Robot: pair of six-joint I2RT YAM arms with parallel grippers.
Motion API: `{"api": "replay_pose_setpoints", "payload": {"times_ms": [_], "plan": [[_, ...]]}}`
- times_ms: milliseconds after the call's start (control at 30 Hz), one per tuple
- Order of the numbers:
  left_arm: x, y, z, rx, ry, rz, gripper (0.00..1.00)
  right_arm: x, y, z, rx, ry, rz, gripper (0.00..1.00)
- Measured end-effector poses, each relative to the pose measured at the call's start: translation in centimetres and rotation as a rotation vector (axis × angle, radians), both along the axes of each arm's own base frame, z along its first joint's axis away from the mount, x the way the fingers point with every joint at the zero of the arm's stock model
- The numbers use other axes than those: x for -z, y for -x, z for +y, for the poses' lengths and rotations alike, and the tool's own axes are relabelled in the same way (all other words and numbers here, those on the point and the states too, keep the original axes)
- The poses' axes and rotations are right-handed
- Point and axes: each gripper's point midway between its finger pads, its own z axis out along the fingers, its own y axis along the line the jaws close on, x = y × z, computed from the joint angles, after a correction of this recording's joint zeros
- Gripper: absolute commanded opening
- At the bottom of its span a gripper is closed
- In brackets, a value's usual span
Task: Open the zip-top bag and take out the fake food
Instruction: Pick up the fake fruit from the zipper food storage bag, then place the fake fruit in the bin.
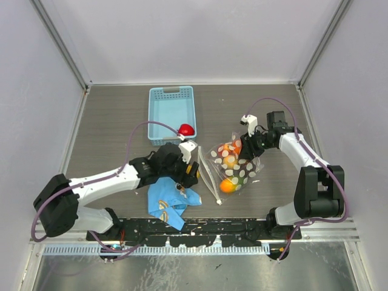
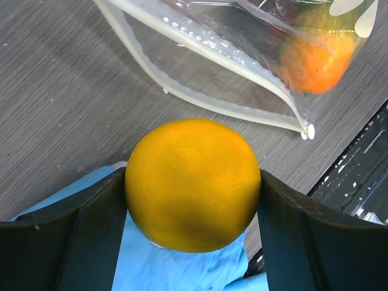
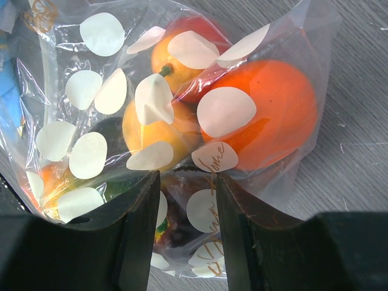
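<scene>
Top external view: left of the zip-top bag [image 1: 233,167], the left pincer [image 1: 189,174] grips a yellow-orange fruit [image 2: 193,182] over the blue cloth [image 1: 170,203]. The bag lies on the surface [image 1: 109,133], zip edge parted, more fake food [image 3: 267,115] inside. At the bag's right side, the right pincer [image 3: 185,200] is part open over its dotted plastic.

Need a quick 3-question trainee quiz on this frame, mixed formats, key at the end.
1. True or false: the left claw is empty.
2. The right claw pinches: A nothing, B the zip-top bag, C a spoon.
3. Fill in: the lone fruit at the corner of the basket is ___.
Key: 1 false, it grips an orange fruit; 2 A; 3 red.
</scene>
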Motion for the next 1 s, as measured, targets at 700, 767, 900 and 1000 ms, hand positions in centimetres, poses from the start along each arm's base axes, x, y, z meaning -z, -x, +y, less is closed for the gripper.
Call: {"api": "replay_pose_setpoints", "payload": {"times_ms": [700,767,900,1000], "plan": [[-6.9,-6.0,4.6,-0.208,0.141,-0.080,0.27,0.0,0.0,0.0,-0.003,-0.002,-0.001,0.48],[-7.6,-6.7,4.9,-0.226,0.155,-0.094,0.27,0.0,0.0,0.0,-0.003,-0.002,0.000,0.48],[-8.1,-7.8,5.6,-0.258,0.168,-0.106,0.29,0.0,0.1,0.0,-0.003,-0.002,0.001,0.48],[-8.1,-8.7,6.5,-0.292,0.169,-0.109,0.30,0.0,0.2,0.0,-0.004,-0.002,0.005,0.48]]}}
